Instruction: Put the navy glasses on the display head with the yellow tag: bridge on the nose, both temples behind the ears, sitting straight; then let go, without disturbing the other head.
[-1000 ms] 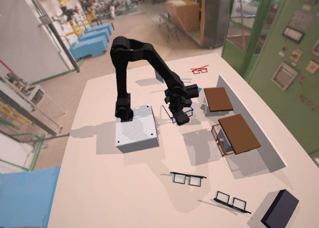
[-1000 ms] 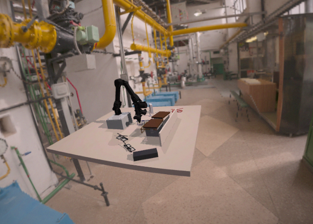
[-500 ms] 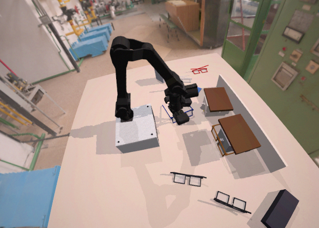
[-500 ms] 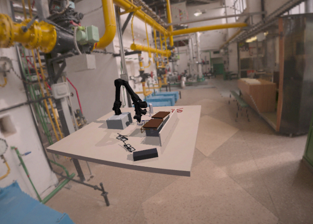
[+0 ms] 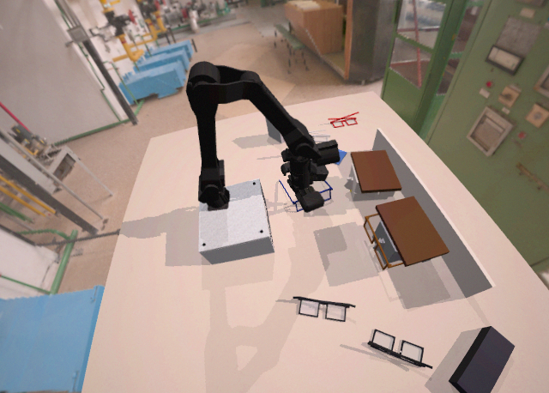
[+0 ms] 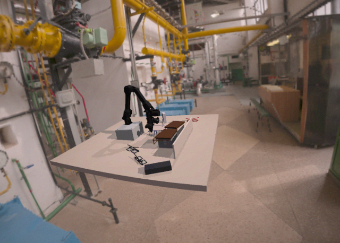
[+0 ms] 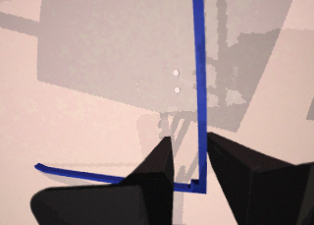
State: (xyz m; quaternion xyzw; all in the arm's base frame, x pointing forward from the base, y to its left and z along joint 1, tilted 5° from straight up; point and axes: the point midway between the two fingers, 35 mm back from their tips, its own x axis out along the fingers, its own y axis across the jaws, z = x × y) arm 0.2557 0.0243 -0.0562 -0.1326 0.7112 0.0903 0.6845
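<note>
The navy glasses (image 5: 330, 194) (image 7: 200, 78) rest low between the robot's base and the heads, with a temple extending toward the base side. My gripper (image 5: 310, 201) (image 6: 149, 129) (image 7: 187, 140) is partly open. In the wrist view, one navy bar passes between the fingertips, close to the right finger with a gap at the left one. The far display head (image 5: 375, 171) (image 6: 175, 124) has a brown top, and a tiny yellow spot shows at its front side. The near display head (image 5: 412, 229) (image 6: 167, 133) also has a brown top and wears brown glasses (image 5: 371, 232). Both faces are mostly hidden.
A grey panel (image 5: 469, 274) (image 6: 182, 141) stands behind the heads. Black glasses (image 5: 322, 305) (image 5: 396, 348) and a dark box (image 5: 485, 358) (image 6: 158, 167) lie at the near side. Red glasses (image 5: 337, 124) lie at the far side. A blue piece (image 5: 340, 157) shows beyond the gripper.
</note>
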